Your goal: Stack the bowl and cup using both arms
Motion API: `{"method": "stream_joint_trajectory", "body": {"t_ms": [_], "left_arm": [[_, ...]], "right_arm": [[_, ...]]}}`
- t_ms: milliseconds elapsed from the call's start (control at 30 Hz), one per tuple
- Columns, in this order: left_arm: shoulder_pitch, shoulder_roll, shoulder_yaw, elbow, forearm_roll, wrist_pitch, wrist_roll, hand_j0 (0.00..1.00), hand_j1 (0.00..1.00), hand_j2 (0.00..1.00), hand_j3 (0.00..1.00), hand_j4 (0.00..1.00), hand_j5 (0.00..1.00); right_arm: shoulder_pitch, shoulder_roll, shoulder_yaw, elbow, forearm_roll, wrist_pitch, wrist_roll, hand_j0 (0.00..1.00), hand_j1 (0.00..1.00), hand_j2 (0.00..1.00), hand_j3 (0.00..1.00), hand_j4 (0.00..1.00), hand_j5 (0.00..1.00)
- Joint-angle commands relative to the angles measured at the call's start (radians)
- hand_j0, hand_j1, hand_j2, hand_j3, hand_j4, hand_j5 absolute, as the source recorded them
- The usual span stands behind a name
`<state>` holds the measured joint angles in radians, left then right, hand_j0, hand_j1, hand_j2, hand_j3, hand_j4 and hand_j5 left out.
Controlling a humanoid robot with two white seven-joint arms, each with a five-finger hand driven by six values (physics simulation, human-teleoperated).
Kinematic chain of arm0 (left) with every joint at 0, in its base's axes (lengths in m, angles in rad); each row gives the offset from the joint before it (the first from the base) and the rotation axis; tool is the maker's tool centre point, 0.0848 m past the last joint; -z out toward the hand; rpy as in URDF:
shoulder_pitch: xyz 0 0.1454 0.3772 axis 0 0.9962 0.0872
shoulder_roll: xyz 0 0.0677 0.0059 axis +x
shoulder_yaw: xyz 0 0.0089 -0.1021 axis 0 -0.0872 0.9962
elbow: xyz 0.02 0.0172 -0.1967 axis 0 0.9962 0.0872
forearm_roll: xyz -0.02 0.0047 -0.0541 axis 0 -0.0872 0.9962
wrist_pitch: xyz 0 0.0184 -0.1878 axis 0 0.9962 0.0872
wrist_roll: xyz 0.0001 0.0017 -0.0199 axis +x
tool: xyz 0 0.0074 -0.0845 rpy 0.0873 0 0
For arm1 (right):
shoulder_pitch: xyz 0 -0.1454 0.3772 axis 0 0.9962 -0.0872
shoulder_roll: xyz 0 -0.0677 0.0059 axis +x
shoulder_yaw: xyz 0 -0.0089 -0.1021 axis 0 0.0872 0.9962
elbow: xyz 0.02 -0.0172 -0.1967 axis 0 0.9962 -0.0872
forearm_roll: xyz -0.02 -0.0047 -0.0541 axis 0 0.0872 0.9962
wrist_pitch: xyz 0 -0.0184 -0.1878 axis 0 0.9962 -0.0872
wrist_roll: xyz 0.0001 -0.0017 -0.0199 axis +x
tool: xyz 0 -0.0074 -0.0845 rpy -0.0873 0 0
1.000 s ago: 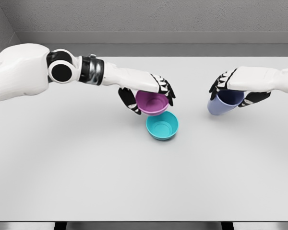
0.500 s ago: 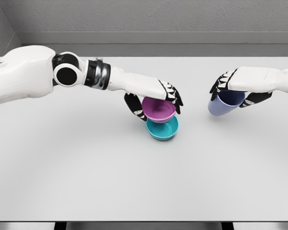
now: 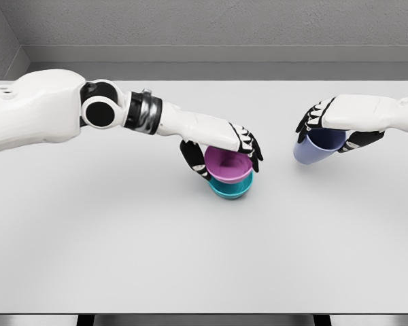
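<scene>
A purple bowl (image 3: pixel 228 167) is held just over the mouth of a teal bowl (image 3: pixel 232 187) near the middle of the grey table (image 3: pixel 122 258), so that only the teal bowl's lower wall and a sliver of its rim show beneath it. The purple bowl's hollow holds nothing that can be seen. The left hand (image 3: pixel 221 148) reaches in from the left and is closed on the purple bowl from above, its black-and-white fingers (image 3: pixel 250 146) draped over the far and right rim and its thumb (image 3: pixel 192 157) pressed against the near left wall. The purple bowl is not yet seated in the teal one. Well apart to the right, the right hand (image 3: pixel 336 122) grips a lavender cup (image 3: pixel 315 147) from above, with the fingers wrapped over the rim and upper wall; the cup is tilted, its dark blue inside turned up toward the hand, and nothing shows within it. Whether the cup's base touches the tabletop cannot be told. Between the bowls and the cup lies a bare stretch of tabletop. The near half of the table is open right down to its front edge, and the far edge runs along the grey wall (image 3: pixel 224 27) behind both arms.
</scene>
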<state>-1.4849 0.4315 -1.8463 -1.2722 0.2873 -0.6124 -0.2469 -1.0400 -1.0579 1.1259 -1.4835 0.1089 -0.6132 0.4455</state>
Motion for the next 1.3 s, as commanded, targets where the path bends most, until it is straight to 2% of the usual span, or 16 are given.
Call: {"method": "stream_joint_trajectory", "body": {"t_ms": [0, 833, 867, 900, 1267], "left_arm": [[0.0, -0.01, -0.001, 0.0, 0.009, 0.002, 0.0, 0.68, 0.68, 0.68, 0.68, 0.68, 0.68], [0.003, -0.017, -0.014, 0.02, 0.012, 0.002, 0.0, 0.68, 0.68, 0.68, 0.68, 0.68, 0.68], [0.003, -0.016, -0.014, 0.02, 0.012, 0.002, 0.0, 0.8, 0.8, 0.8, 0.8, 0.8, 0.8], [0.003, -0.016, -0.014, 0.02, 0.012, 0.002, 0.002, 1.0, 1.0, 1.0, 1.0, 1.0, 1.0], [0.009, -0.014, -0.014, 0.028, 0.012, 0.002, 0.002, 1.0, 1.0, 1.0, 1.0, 1.0, 1.0]], "right_arm": [[0.0, -0.001, -0.002, -0.001, -0.006, 0.002, -0.001, 0.67, 0.67, 0.67, 0.67, 0.67, 0.67], [0.0, -0.002, -0.002, -0.024, -0.008, 0.002, -0.001, 0.67, 0.67, 0.67, 0.67, 0.67, 0.67], [0.0, -0.002, -0.002, -0.024, -0.008, 0.002, -0.001, 0.67, 0.67, 0.67, 0.67, 0.67, 0.67], [0.0, -0.004, -0.002, -0.024, -0.008, 0.002, -0.001, 0.67, 0.67, 0.67, 0.67, 0.67, 0.67], [-0.002, -0.002, -0.002, -0.026, -0.008, 0.002, -0.001, 0.67, 0.67, 0.67, 0.67, 0.67, 0.67]]}}
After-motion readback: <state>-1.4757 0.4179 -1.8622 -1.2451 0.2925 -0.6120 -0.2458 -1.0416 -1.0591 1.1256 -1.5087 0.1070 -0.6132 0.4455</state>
